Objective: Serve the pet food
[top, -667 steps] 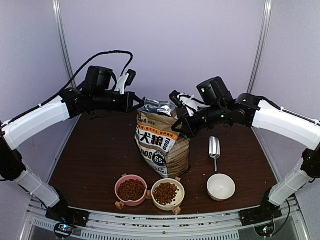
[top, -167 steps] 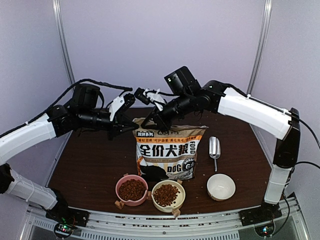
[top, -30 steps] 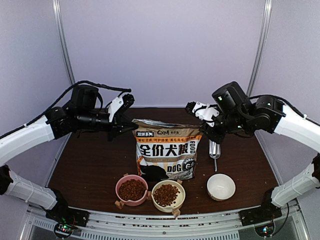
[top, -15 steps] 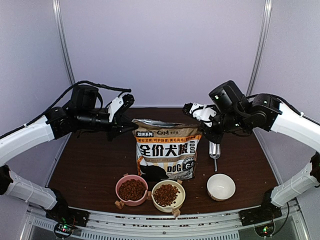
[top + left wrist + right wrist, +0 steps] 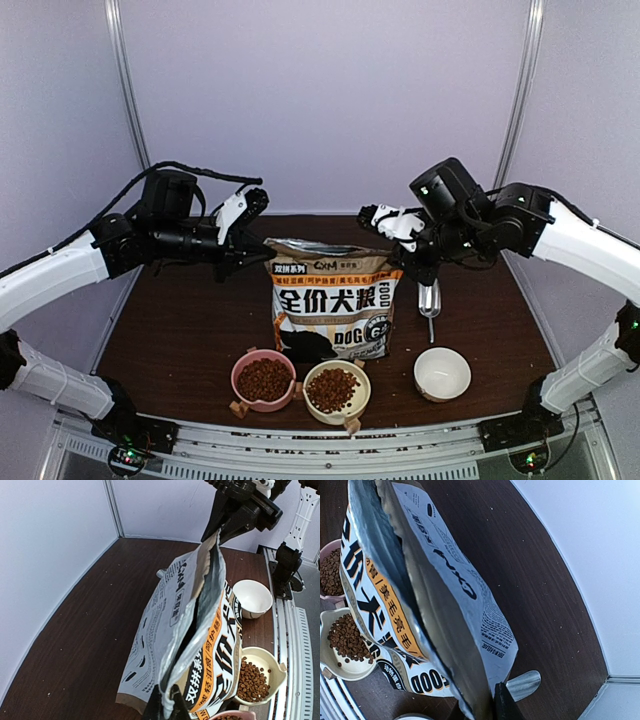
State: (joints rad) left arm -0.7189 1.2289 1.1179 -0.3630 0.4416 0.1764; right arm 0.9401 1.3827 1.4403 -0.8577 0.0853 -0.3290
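Observation:
The pet food fills a pink bowl [image 5: 263, 380] and a cream bowl [image 5: 333, 387] at the table's front. The printed bag [image 5: 331, 305] stands upright behind them, its mouth open. My left gripper [image 5: 170, 702] is shut on the bag's top left corner. At the top right corner is my right gripper [image 5: 492, 702]. Two dark fingers show there, one on each side of the bag's rim. In the left wrist view that corner stands up between its fingers [image 5: 220, 527]. Kibble inside the bag is hidden.
A metal scoop [image 5: 429, 298] lies on the table right of the bag, just under the right gripper. An empty white bowl [image 5: 442, 373] sits in front of it. Grey walls close the table at back and sides.
My right gripper has moved right, to the bag's top right corner. The left arm has moved too, and the bag, slumped before, now stands spread upright.

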